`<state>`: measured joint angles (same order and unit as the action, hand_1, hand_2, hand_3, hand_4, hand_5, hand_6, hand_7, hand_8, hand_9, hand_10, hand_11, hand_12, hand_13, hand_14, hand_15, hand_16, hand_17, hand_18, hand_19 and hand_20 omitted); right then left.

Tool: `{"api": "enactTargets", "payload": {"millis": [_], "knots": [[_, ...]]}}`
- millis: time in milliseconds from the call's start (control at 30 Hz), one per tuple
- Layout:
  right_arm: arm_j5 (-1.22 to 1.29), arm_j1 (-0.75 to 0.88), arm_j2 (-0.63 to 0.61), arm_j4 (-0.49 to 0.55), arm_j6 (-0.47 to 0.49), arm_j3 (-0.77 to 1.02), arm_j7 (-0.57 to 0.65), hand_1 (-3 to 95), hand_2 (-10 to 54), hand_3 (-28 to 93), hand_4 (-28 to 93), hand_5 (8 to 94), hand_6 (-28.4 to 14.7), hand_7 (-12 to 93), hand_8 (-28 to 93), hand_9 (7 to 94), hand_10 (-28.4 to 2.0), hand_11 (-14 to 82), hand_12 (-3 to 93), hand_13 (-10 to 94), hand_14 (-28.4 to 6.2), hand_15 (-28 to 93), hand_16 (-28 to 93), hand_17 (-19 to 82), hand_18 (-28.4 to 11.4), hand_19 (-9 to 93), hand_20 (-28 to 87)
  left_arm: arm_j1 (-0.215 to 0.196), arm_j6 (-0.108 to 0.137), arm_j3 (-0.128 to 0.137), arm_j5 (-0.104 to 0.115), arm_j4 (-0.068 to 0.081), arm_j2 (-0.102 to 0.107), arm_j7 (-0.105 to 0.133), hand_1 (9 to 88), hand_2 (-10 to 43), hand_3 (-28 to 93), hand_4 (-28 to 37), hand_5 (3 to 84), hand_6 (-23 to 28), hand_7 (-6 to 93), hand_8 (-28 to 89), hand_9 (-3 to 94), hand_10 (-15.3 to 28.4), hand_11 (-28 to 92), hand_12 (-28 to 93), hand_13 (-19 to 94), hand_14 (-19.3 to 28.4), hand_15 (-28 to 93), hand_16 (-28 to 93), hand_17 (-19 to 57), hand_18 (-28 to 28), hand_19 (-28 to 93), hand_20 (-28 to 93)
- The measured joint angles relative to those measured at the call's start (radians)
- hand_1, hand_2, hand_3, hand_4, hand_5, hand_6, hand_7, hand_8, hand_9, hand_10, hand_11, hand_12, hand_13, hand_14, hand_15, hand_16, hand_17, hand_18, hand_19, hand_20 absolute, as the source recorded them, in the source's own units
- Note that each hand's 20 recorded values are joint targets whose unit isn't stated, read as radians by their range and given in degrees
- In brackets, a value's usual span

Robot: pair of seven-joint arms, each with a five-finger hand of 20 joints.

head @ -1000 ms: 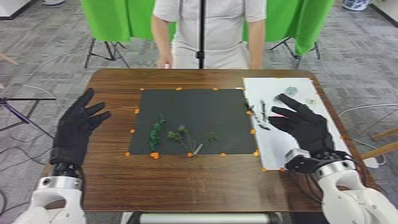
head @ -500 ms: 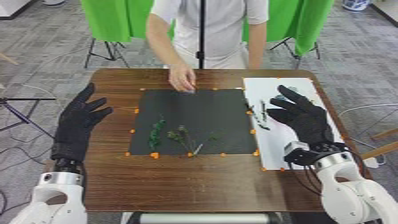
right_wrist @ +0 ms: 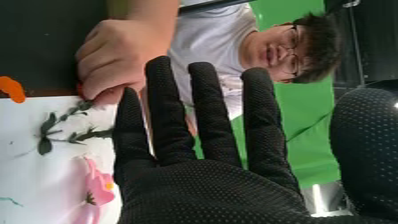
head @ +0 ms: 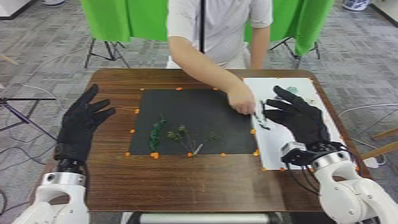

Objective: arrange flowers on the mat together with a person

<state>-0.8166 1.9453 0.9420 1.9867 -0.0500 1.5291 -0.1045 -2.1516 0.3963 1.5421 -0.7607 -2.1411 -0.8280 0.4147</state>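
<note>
Risks at a shared flower arrangement. Dark green sprigs (head: 155,136) and a branching sprig (head: 183,138) were laid on the black mat (head: 191,107), toward its robot-side edge, with the mat resting on the brown bench (head: 178,185). A pink flower (right_wrist: 100,187) and a leafy stem (right_wrist: 53,132) lay on the white sheet (head: 282,155) beside it. The right hand (head: 304,124) was held over the sheet, its fingers extended and nothing grasped; the left hand (head: 78,131), likewise released and empty, was positioned at the opposite side of the mat. At the border of mat and sheet, the person's hand (head: 241,101) was lowered to the leafy material, its fingertips close to the stem; whether a stem had been gripped could not be told. The chief hazard was judged to be contact between robot and person — the two hands were near one another, and a descent of the right hand at that moment could have been met by the person's fingers or withdrawing forearm. A second hazard was assigned to the plant material: if one stem were lifted, its leaves could be caught on a neighbour and both displaced. The pink petals could be flattened if gloved fingers were closed too low or too firmly, while a thin stem could be missed altogether. Clearance of the person's hand was therefore considered advisable before any reach.
</note>
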Motion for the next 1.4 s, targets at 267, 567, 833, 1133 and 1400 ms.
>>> {"api": "enactTargets", "payload": {"millis": [267,567,833,1133,1400], "knots": [[-0.002,0.000,-0.001,-0.001,0.000,0.004,0.002,10.7,9.9,82,-28,40.6,4.5,16,-14,45.1,-13.8,12.2,14.8,32,-18.8,39,14,2,-20.3,40,21,-0.006,-0.001,0.002,-0.001,0.000,-0.001,-0.001,20.3,4.8,77,-28.3,31.0,2.8,9.1,-8,32.9,17.0,24,11,25,24.2,49,-8,-6.7,21.3,45,15],[-0.003,0.000,-0.004,-0.004,-0.002,0.007,0.003,10.8,9.6,82,-28,40.6,4.5,16,-14,45.2,-13.8,12.3,14.8,32,-18.8,39,14,2,-20.3,40,21,-0.010,-0.001,0.002,-0.002,0.000,-0.003,-0.001,20.4,4.8,77,-28.3,31.0,2.9,9.2,-8,32.9,17.1,24,11,25,24.2,49,-8,-6.9,21.2,45,15],[-0.002,-0.001,-0.007,-0.007,-0.004,0.007,0.001,11.0,9.5,82,-28,40.7,4.5,16,-14,45.3,-13.9,12.4,14.8,32,-18.8,39,14,2,-20.3,40,21,-0.009,-0.001,0.003,-0.004,0.001,-0.011,-0.001,20.5,4.8,78,-28.3,30.9,2.9,9.4,-8,32.9,17.1,24,11,25,24.2,49,-8,-7.0,21.1,45,15],[-0.002,-0.007,-0.009,-0.009,-0.005,0.006,0.000,11.6,9.1,83,-28,40.7,4.6,16,-14,45.4,-13.9,12.6,14.8,33,-18.7,39,13,2,-20.3,40,22,-0.006,-0.002,0.002,-0.004,0.003,-0.010,0.000,20.7,4.8,78,-28.3,30.9,3.0,9.2,-8,32.9,17.0,24,11,25,24.2,49,-8,-7.1,21.0,45,15],[-0.029,-0.008,-0.013,-0.006,-0.032,0.007,0.002,14.6,6.4,83,-28,40.7,4.3,17,-13,46.1,-14.5,15.4,15.8,36,-18.4,50,14,5,-21.4,48,25,-0.007,-0.002,0.003,-0.004,0.003,-0.011,0.000,20.8,4.7,78,-28.3,30.9,3.1,9.2,-8,32.9,17.1,24,11,25,24.2,49,-8,-7.1,21.0,45,15]]}}
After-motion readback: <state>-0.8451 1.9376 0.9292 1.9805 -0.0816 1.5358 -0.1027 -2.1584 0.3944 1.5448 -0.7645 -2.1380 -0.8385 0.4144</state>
